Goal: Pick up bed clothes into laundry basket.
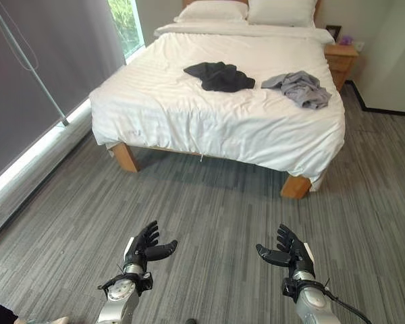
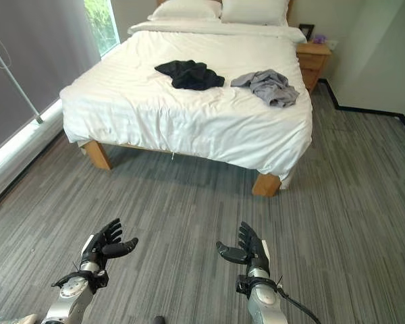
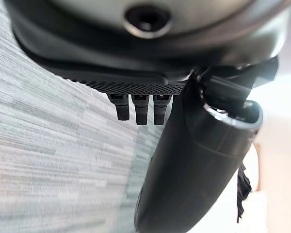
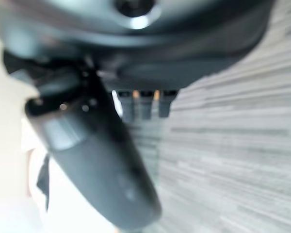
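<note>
While both arms reach forward over the grey striped carpet (image 1: 209, 223), the left hand (image 1: 144, 246) and the right hand (image 1: 289, 251) hang above it well short of the bed (image 1: 189, 115), fingers straight and spread, thumbs pointing inward toward each other, holding nothing. Each wrist view shows the same: the straight fingers (image 3: 141, 108) of the left hand and the straight fingers (image 4: 145, 104) of the right hand stand over bare carpet with the thumb jutting beside them.

On the bed's white cover lie two pieces of clothing. A black garment (image 1: 219, 76) sits crumpled near the middle of the mattress, and a grey garment (image 1: 301, 88) lies bunched nearer the bed's right edge; the two are near one another but apart. Two white pillows (image 1: 246, 11) lie at the head end, against the far wall. The bed stands on wooden legs (image 1: 125, 156), one showing at each foot corner.

A wooden nightstand (image 1: 341, 61) stands just beside the bed's far right corner. A window (image 1: 125, 23) with a grey blind (image 1: 40, 74) runs along the bed's left side.
</note>
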`<state>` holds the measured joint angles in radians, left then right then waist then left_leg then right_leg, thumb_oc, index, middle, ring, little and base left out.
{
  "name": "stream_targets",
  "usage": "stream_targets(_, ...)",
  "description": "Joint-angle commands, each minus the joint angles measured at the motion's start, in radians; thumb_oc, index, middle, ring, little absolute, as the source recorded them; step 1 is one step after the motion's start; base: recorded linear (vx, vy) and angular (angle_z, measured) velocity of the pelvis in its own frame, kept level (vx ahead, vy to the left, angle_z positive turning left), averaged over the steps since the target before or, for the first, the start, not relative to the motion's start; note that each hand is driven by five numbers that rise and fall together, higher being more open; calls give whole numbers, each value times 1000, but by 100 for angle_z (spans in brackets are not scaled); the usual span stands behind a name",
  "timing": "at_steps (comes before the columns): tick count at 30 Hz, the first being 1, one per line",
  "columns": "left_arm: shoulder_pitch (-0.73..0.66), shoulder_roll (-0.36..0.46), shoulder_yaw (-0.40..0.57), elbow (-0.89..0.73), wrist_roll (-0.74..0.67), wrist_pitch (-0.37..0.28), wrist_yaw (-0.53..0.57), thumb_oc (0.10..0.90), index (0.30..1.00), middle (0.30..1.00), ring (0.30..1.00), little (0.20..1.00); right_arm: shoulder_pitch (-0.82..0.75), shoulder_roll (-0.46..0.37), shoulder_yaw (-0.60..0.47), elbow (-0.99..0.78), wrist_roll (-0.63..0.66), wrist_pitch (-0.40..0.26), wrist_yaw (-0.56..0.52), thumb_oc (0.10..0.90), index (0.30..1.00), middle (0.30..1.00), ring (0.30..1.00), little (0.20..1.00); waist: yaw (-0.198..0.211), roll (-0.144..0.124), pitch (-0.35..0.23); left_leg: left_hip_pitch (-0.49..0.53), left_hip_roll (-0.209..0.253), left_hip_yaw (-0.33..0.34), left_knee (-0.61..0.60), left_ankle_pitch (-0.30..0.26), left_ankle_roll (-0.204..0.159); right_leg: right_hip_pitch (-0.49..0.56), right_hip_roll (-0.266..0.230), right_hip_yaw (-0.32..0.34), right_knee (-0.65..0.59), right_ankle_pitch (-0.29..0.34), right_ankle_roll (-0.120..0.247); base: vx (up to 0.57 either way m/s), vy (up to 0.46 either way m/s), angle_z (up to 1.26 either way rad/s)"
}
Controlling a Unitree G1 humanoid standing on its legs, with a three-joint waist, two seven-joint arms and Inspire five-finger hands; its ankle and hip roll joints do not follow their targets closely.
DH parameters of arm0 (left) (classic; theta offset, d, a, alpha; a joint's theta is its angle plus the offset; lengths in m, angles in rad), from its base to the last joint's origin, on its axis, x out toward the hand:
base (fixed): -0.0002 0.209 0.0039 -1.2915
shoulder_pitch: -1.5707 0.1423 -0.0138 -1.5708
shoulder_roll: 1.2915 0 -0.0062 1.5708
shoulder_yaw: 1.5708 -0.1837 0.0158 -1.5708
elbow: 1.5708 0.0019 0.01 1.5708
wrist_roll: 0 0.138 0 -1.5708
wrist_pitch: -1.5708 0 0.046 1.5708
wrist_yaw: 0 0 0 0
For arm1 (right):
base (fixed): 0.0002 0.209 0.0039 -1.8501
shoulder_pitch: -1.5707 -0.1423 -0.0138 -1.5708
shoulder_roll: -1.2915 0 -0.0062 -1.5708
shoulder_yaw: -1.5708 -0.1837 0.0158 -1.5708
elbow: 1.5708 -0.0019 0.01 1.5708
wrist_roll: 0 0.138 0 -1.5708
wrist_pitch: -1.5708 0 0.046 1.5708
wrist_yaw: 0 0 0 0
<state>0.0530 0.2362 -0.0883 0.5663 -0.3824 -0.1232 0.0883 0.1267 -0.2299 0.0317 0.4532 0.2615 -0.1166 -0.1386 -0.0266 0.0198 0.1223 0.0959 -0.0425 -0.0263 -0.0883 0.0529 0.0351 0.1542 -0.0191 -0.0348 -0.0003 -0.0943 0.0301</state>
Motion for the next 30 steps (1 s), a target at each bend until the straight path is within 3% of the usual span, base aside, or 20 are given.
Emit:
stream_targets(1,-76,41,59,-107,25,-99,36,800,900,900,900,900,-76,-37,-31,-157,-45,-98,-32,800,900,900,900,900,9,-27,-25,2,4,-41,39,-62,-43,-118,-142,35,6,113,130,9,72,-33)
stream_targets(3,-77,49,64,-131,10,-101,41,800,900,900,900,900,-109,-42,-29,-159,-48,-100,-51,800,900,900,900,900,12,-26,-16,-6,-5,-32,46,-68,-36,-133,-148,48,14,117,135,12,107,-22)
stream_targets(5,-96,56,63,-165,-3,-102,59,800,900,900,900,900,-185,-34,10,-193,-16,-106,-58,800,900,900,900,900,18,-12,23,-18,-25,-35,68,-94,-15,-215,-156,76,174,87,152,-1,180,-16)
stream_targets(6,-99,52,60,-174,-10,-102,62,800,900,900,900,900,-200,-30,26,-200,-17,-109,-57,800,900,900,900,900,18,-6,36,-13,-30,-36,67,-96,-4,-260,-164,76,274,97,160,70,174,-25)
stream_targets(7,-108,40,55,-152,-28,-100,63,800,900,900,900,900,-217,-13,64,-200,-9,-106,-52,800,900,900,900,900,14,0,53,23,-38,-39,49,-103,6,-319,-174,74,401,148,159,153,163,-29)
stream_targets(8,-112,33,52,-146,-37,-98,66,800,900,900,900,900,-221,-5,78,-200,-2,-107,-50,800,900,900,900,900,11,2,59,40,-39,-40,42,-109,4,-341,-175,66,407,170,157,236,108,-14)
stream_targets(12,-143,28,22,-147,-65,-106,56,800,900,900,900,900,-231,-12,117,-198,10,-101,-28,800,900,900,900,900,-33,5,87,97,-34,-76,24,-154,-21,-423,-167,48,244,189,155,287,-48,21)
stream_targets(15,-178,32,12,-129,-74,-115,56,800,900,900,900,900,-257,-12,128,-178,19,-98,-31,800,900,900,900,900,-77,0,109,181,15,-108,35,-236,-60,-477,-195,-32,7,287,191,438,-178,52)
stream_targets(19,-166,29,6,-133,-72,-114,52,800,900,900,900,900,-253,-17,112,-196,20,-94,-38,800,900,900,900,900,-99,-14,94,251,56,-126,52,-291,-85,-460,-195,-78,-12,321,199,408,-188,35)
stream_targets(21,-170,28,-4,-135,-74,-117,47,800,900,900,900,900,-256,-35,104,-195,25,-102,-38,800,900,900,900,900,-111,-5,75,252,93,-141,104,-276,-102,-471,-178,-66,34,314,177,407,-226,55)
stream_targets(22,-169,30,-1,-132,-73,-116,50,800,900,900,900,900,-257,-47,100,-199,22,-105,-39,800,900,900,900,900,-117,4,64,240,119,-144,167,-241,-121,-480,-159,-68,72,297,161,395,-260,61)
stream_targets(23,-166,25,-3,-134,-79,-117,47,800,900,900,900,900,-257,-56,98,-196,25,-107,-44,800,900,900,900,900,-125,4,60,218,131,-154,265,-150,-146,-469,-151,-66,93,285,143,287,-183,45)
stream_targets(24,-166,26,-2,-134,-79,-117,47,800,900,900,900,900,-257,-56,99,-196,25,-107,-44,800,900,900,900,900,-125,10,58,219,137,-153,269,-157,-144,-467,-146,-68,95,278,145,403,-349,16)
stream_targets(25,-157,19,-3,-141,-112,-108,47,800,900,900,900,900,-257,-92,98,-204,43,-105,-48,800,900,900,900,900,-107,-23,67,67,122,-128,603,73,-166,-397,-148,-68,130,224,87,309,-241,-4)
stream_targets(26,-156,19,-2,-141,-113,-108,47,800,900,900,900,900,-256,-92,98,-203,43,-105,-48,800,900,900,900,900,-107,-16,66,65,130,-127,611,62,-165,-397,-141,-70,133,217,89,578,-606,-12)
stream_targets(27,-168,27,1,-152,-141,-104,20,800,900,900,900,900,-273,-110,88,-211,64,-114,-58,800,900,900,900,900,-65,-65,102,-75,114,-86,875,109,-143,-303,-130,-60,106,173,32,455,-509,-1)
stream_targets(28,-181,30,-6,-155,-133,-110,21,800,900,900,900,900,-288,-126,72,-207,51,-117,-66,800,900,900,900,900,-30,-81,131,-180,77,-72,949,72,-135,-246,-122,-47,91,143,22,578,-589,-6)
stream_targets(30,-209,32,-36,-137,-107,-111,32,800,900,900,900,900,-318,-146,51,-165,51,-116,-97,800,900,900,900,900,10,-75,146,-318,62,-35,931,30,-116,-162,-107,-34,70,114,19,516,-234,-21)
